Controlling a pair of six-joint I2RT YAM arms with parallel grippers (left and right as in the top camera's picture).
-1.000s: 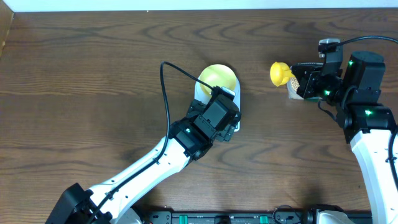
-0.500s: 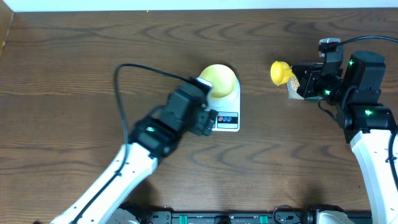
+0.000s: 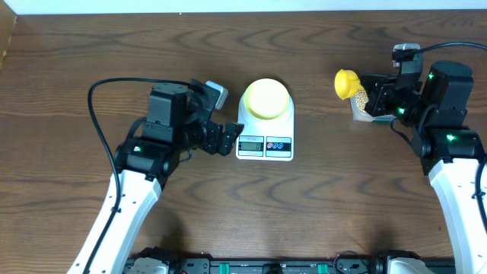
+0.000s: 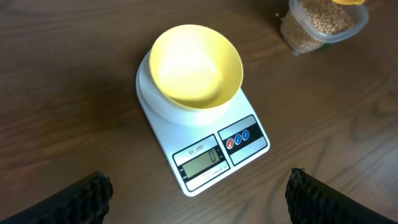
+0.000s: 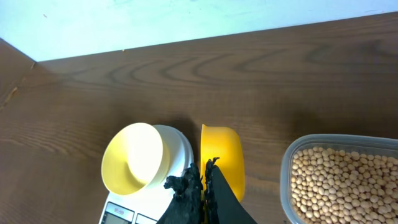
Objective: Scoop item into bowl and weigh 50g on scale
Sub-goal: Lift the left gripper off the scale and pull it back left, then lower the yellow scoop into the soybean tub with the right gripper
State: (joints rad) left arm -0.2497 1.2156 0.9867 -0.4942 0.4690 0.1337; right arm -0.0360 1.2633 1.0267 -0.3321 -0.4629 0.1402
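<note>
1. A white flat digital kitchen scale sits mid-worktop on dark brown wood. Its small display and three round buttons face the near edge, and the display appears to read a single zero.
2. A small round pale yellow-green bowl stands upright on the scale's weighing plate, behind the display.
3. The small round tan-beige beans lie heaped in a clear rounded-rectangular plastic tub. The tub stands on the worktop to the right of the scale and well apart from it.
4. The right pincer has its jaws pressed tight together on the rear of a bright yellow plastic scoop. It holds the scoop in the air just beside the tub's left end, between tub and scale.
5. The left pincer hangs just left of the scale with its jaws spread wide and nothing between them. In the left wrist view, its black fingertips frame the scale from either side without touching it.
</note>
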